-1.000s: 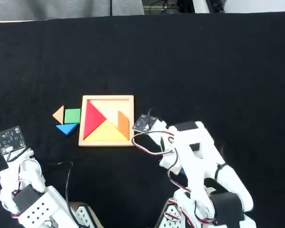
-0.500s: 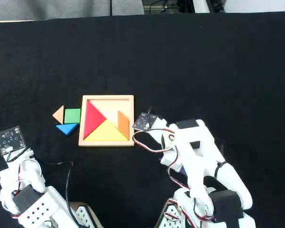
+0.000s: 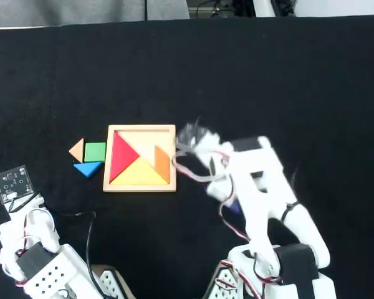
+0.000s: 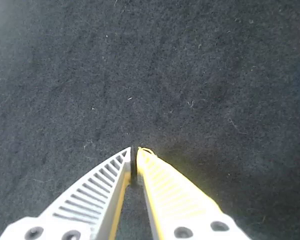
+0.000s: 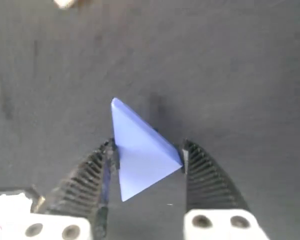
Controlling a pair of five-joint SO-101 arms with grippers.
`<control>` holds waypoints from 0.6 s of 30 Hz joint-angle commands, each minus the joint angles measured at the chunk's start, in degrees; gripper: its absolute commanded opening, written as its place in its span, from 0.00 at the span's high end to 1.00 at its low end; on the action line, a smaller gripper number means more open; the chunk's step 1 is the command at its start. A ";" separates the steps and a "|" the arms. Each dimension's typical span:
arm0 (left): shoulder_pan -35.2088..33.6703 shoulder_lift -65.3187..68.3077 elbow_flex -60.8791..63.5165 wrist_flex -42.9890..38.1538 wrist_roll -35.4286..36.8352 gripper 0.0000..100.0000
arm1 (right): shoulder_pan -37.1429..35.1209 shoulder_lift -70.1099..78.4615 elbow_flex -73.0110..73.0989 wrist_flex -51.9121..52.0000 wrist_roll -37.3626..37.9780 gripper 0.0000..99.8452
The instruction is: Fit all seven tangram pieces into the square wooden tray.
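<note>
The square wooden tray (image 3: 140,128) lies left of the table's middle. In it are a red triangle (image 3: 121,156), a yellow triangle (image 3: 140,174) and an orange piece (image 3: 162,163). Just left of the tray lie a tan triangle (image 3: 78,150), a green square (image 3: 95,151) and a blue triangle (image 3: 87,168). My right gripper (image 5: 147,147) is shut on a violet-blue triangle (image 5: 135,135), held off the cloth. That arm's wrist (image 3: 196,140) is beside the tray's right edge. My left gripper (image 4: 135,150) is shut on nothing, over bare cloth at the front left.
Black cloth covers the whole table (image 3: 268,81). The left arm's base (image 3: 25,249) stands at the front left corner and the right arm's base (image 3: 274,268) at the front middle. A grey surface lies beyond the left half of the far edge.
The right arm has swung its wrist away from the front, up along the tray's right edge, with the violet-blue triangle in it. The left arm has kept still.
</note>
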 commanded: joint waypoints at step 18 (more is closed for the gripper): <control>0.75 -0.53 1.10 -0.88 -0.53 0.97 | -16.62 47.25 -69.93 10.81 -19.34 0.90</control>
